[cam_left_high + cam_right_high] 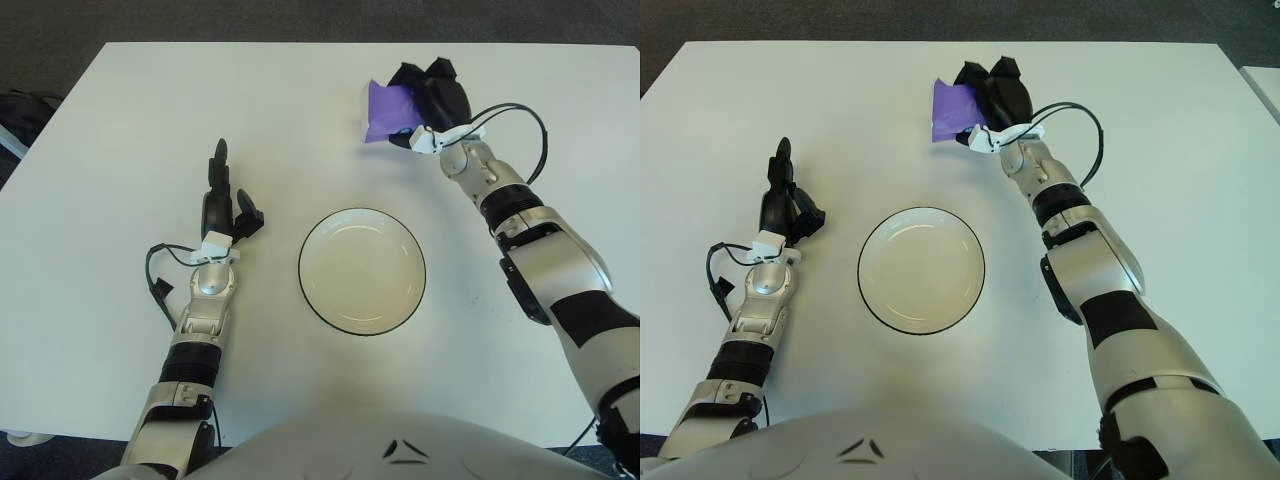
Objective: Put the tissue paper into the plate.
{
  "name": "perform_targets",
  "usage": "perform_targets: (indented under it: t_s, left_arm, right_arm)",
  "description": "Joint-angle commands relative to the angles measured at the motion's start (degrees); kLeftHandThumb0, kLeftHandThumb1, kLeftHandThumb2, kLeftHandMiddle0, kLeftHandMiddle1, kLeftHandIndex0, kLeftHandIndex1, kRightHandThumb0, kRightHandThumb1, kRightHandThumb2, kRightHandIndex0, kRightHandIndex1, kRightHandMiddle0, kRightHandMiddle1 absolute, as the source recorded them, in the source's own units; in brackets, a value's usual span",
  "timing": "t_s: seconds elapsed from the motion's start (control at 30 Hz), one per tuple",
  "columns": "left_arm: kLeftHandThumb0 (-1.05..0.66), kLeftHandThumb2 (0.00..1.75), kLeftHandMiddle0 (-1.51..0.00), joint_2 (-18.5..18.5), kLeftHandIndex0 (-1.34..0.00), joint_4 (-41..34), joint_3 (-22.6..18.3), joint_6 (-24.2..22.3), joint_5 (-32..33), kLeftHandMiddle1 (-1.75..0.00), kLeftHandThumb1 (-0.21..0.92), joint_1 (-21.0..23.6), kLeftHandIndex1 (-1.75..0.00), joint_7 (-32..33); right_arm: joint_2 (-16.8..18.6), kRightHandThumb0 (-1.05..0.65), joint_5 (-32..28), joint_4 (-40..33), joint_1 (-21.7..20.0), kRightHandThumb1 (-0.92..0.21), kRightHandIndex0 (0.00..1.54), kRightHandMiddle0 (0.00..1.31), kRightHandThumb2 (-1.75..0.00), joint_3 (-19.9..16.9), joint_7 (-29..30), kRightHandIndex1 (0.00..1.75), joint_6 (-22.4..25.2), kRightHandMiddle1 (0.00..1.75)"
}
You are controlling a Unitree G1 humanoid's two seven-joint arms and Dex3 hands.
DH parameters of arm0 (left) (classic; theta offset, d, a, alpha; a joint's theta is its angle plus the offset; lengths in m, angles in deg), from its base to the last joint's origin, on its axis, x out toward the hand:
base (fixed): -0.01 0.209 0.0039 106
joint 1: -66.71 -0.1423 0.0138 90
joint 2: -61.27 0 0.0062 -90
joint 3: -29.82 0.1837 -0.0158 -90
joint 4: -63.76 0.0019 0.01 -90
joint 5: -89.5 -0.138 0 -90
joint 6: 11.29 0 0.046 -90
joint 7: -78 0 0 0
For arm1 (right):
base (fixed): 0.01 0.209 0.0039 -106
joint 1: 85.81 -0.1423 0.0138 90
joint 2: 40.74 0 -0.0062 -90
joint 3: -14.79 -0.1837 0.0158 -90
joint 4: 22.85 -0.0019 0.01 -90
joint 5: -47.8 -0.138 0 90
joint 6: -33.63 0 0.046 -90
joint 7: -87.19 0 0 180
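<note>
A purple tissue pack (384,108) is held in my right hand (425,98), whose black fingers are curled around it, lifted above the white table (120,110) at the far right of centre. The white plate (362,270) with a dark rim sits in the middle of the table, nearer to me than the pack and a little to its left. It holds nothing. My left hand (221,205) shows to the left of the plate, one finger pointing straight away from me, holding nothing.
A black cable (518,128) loops off my right wrist. A dark object (20,115) lies beyond the table's left edge. Dark floor surrounds the table at the far side.
</note>
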Motion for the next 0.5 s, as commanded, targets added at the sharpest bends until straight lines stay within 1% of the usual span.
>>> perform_targets:
  t_s: [0.0, 0.1, 0.17, 0.27, 0.37, 0.47]
  left_arm:
    - [-0.88, 1.19, -0.02, 3.4, 0.0, 7.6, 1.8, 0.0, -0.1, 0.0, 0.92, -6.9, -0.14, -0.1]
    - [-0.88, 1.19, -0.02, 3.4, 0.0, 7.6, 1.8, 0.2, -0.1, 0.0, 0.92, -7.0, -0.14, -0.2]
    - [-0.88, 1.19, -0.02, 3.3, 0.0, 7.5, 1.8, 0.3, -0.2, 0.0, 0.92, -7.0, -0.14, -0.2]
    - [-0.88, 1.19, -0.02, 3.3, 0.0, 7.5, 1.9, 0.3, -0.5, 0.0, 0.92, -7.0, -0.16, 0.0]
    - [-0.88, 1.19, -0.03, 3.3, 0.0, 7.3, 2.0, 0.1, -0.5, -0.01, 0.92, -7.0, -0.17, 0.0]
    - [-0.87, 1.19, -0.03, 3.4, 0.0, 7.1, 2.0, 0.0, -0.5, -0.01, 0.92, -7.1, -0.18, -0.1]
  right_arm:
    - [-1.4, -0.02, -1.4, -10.1, -1.1, -0.16, 1.33, 1.18, -1.49, -2.5, -3.1, 1.75, 1.9, 1.75]
    - [-1.9, -0.03, -1.1, -17.1, 0.6, -0.18, 1.32, 1.17, -1.47, -3.6, -5.2, 1.75, 4.4, 1.75]
    - [-1.9, -0.03, -0.8, -20.1, 1.5, -0.19, 1.32, 1.16, -1.46, -4.1, -6.3, 1.75, 5.7, 1.75]
    - [-2.3, -0.05, -0.7, -29.8, 4.6, -0.22, 1.32, 1.13, -1.4, -5.3, -9.1, 1.75, 7.9, 1.75]
    - [-2.2, -0.06, -1.1, -36.9, 7.0, -0.25, 1.31, 1.1, -1.35, -6.3, -11.9, 1.75, 10.2, 1.75]
    - [-1.4, -0.07, -2.0, -46.5, 11.0, -0.28, 1.3, 1.07, -1.31, -7.1, -15.8, 1.75, 13.4, 1.75]
